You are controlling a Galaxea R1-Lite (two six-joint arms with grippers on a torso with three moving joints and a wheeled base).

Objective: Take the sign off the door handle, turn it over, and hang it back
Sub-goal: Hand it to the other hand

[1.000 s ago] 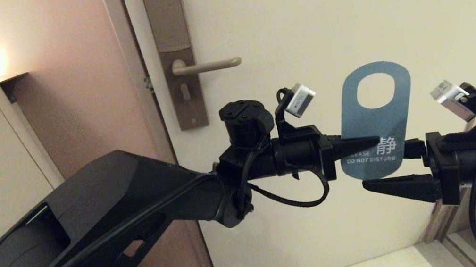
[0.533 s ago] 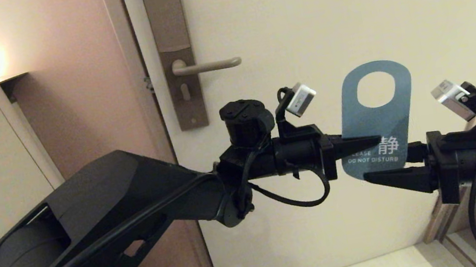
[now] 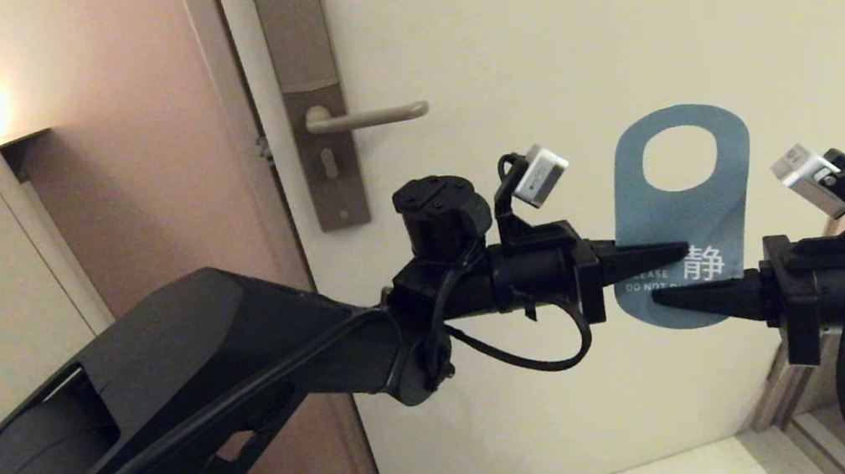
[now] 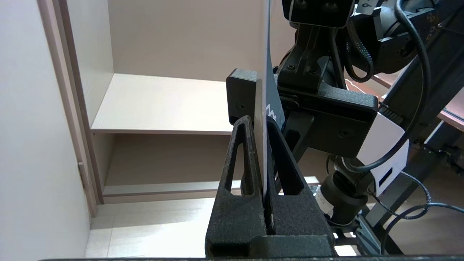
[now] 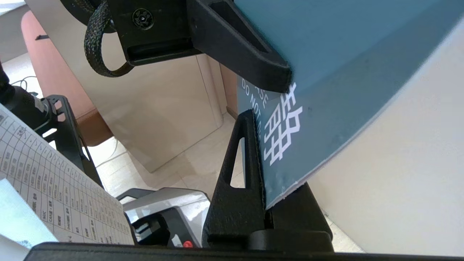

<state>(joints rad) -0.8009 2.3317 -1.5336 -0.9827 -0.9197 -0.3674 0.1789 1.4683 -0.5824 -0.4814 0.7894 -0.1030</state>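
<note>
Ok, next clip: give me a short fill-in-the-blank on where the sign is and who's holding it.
1. The sign is held by ____ grippers at once: the left gripper and the right gripper.
2. The side of the sign facing the head camera is coloured ____.
3. The door handle has ____ hanging on it.
4. The sign's oval hole is at its ____ end.

Missing words: both; teal; nothing; upper
</note>
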